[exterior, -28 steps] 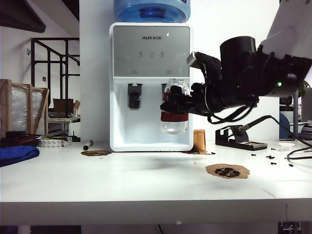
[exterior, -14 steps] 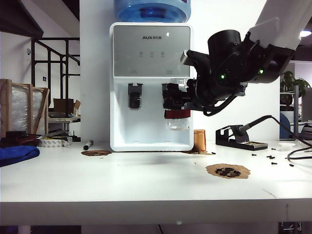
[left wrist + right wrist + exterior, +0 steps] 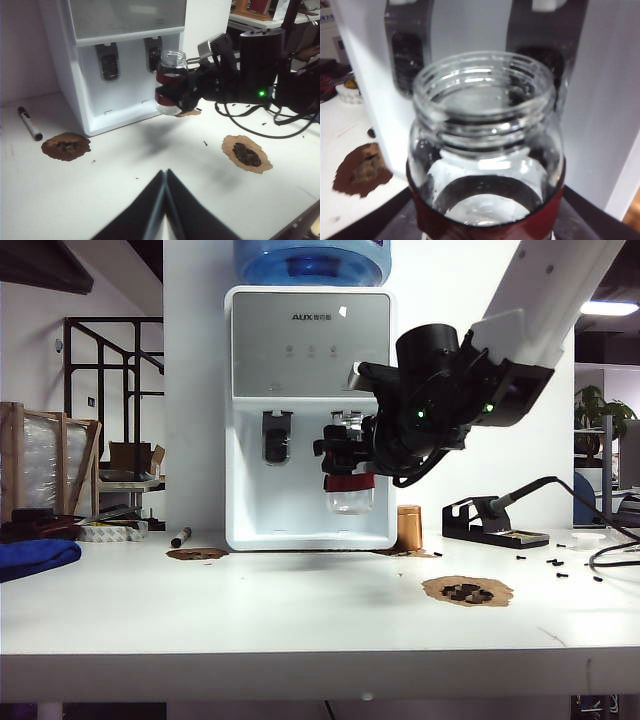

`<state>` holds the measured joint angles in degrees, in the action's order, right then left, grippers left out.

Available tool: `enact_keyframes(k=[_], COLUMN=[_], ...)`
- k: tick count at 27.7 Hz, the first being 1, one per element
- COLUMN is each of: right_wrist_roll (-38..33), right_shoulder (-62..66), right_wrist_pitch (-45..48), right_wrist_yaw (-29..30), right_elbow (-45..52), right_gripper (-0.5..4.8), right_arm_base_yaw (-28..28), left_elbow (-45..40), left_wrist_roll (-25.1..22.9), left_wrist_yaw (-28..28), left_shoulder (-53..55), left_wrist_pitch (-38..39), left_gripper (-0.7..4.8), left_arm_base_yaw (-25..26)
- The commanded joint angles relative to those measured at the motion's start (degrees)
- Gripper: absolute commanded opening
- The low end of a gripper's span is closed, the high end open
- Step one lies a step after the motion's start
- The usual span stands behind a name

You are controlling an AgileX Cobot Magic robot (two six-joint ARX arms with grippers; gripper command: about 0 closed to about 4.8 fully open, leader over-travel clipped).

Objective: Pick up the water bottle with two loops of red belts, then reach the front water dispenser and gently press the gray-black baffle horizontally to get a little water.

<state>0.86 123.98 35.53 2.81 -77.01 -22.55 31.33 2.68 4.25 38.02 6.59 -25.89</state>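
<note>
The water bottle, clear with red bands, hangs upright in the air against the front of the white water dispenser. My right gripper is shut on its body from the right. In the right wrist view the bottle's open mouth fills the frame, and the gray-black baffle sits just behind its rim. From the left wrist view the bottle covers part of that baffle. My left gripper is shut with nothing in it, high over the table to the left of the dispenser.
The twin lever is on the left of the dispenser. A copper cylinder stands by its right foot. Brown patches with screws, a marker, a soldering stand and a blue cloth lie on the table.
My right arm has swung left toward the dispenser with its forearm rising steeper. The bottle has shifted slightly left in front of the right-hand tap and stays gripped.
</note>
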Motion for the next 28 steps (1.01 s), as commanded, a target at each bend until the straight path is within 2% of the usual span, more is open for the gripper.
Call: enact_keyframes(k=[1, 11, 19, 28], right_wrist_roll=[0.72, 2.99, 5.86, 5.88], right_shoulder=[1.29, 4.09, 4.98, 7.54], right_wrist_pitch=[0.81, -0.94, -0.92, -1.97], right_wrist_yaw=[0.15, -0.02, -3.04, -5.62], right_elbow=[-2.27, -5.51, -6.99, -11.34], right_gripper=[-0.02, -0.02, -0.02, -0.02], right_arm_base_yaw=[-0.07, -0.07, 0.55, 0.83], left_elbow=[0.33, 0.28, 0.28, 0.26], left_wrist_roll=[4.66, 5.05, 5.03, 2.25], left_wrist_yaw=[2.91, 4.04, 3.89, 3.65], left_shoulder=[-0.02, 0.70, 1.62, 2.93], left_wrist_pitch=[-0.94, -1.62, -3.82, -4.74], left_gripper=[-0.05, -0.05, -0.04, -0.05], left_arm_base_yaw=[-0.04, -0.07, -0.04, -0.04])
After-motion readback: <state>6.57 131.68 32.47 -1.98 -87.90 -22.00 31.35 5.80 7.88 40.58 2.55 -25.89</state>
